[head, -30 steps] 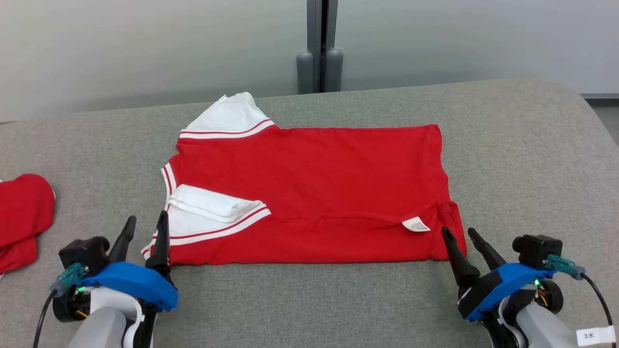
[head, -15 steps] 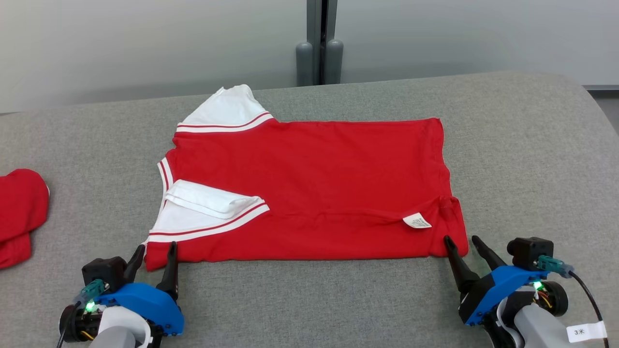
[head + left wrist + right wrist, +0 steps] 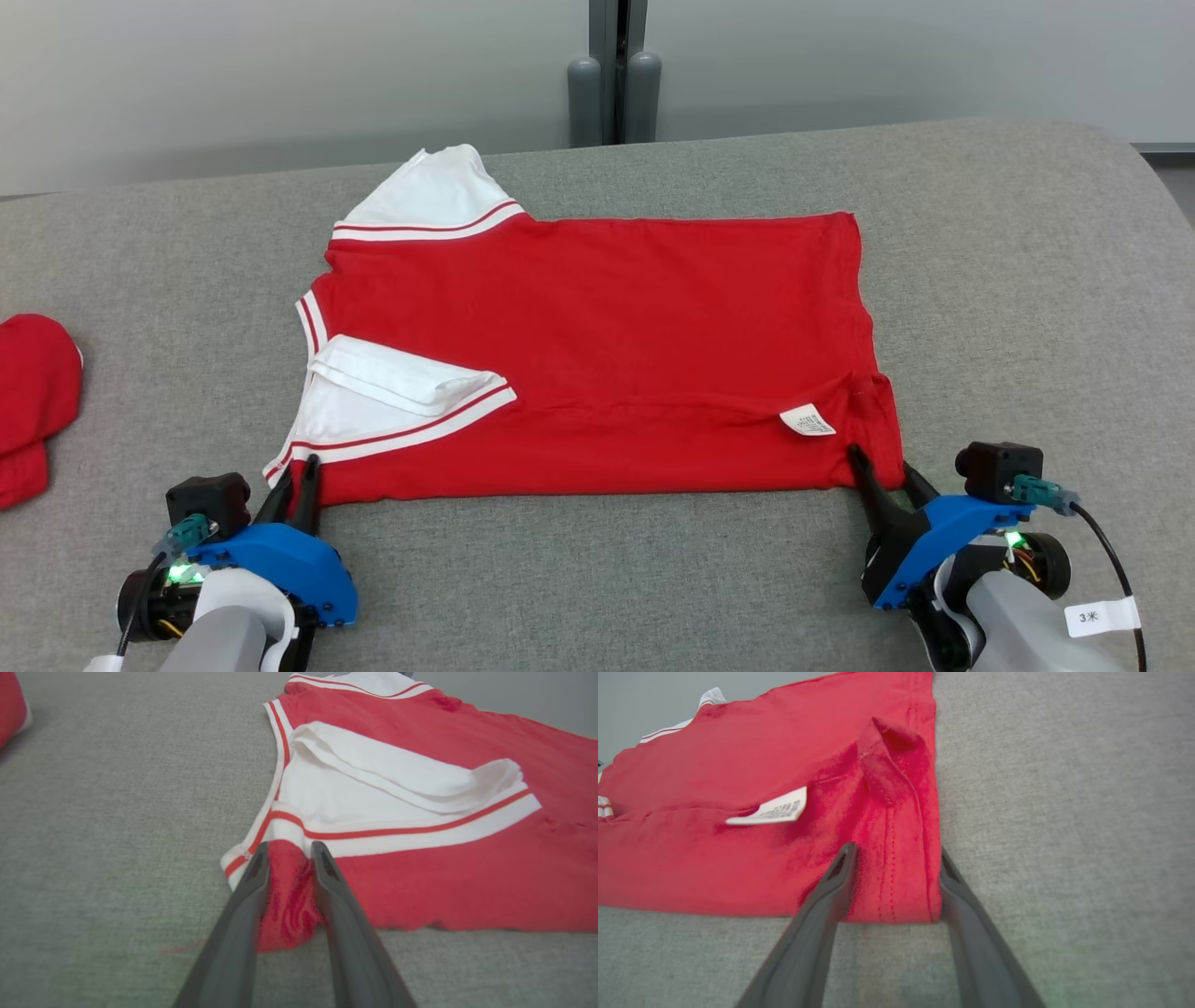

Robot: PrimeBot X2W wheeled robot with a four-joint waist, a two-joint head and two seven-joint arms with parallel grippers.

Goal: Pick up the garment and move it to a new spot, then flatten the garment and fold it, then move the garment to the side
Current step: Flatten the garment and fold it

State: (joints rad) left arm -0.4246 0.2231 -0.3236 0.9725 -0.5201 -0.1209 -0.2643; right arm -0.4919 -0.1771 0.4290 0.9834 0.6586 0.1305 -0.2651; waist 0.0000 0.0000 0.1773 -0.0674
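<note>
The garment [image 3: 607, 327] lies flat, centred. Left gripper [image 3: 289, 847] at 7 o'clock pinches its bunched corner; right gripper [image 3: 897, 850] at 5 o'clock straddles the hem, spread (2 corners, probably for folding).

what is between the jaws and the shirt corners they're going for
Nothing visible. The left gripper has the near left corner of the shirt bunched between its jaws. The right gripper has its jaws open astride the near right corner, cloth directly between them.
</note>
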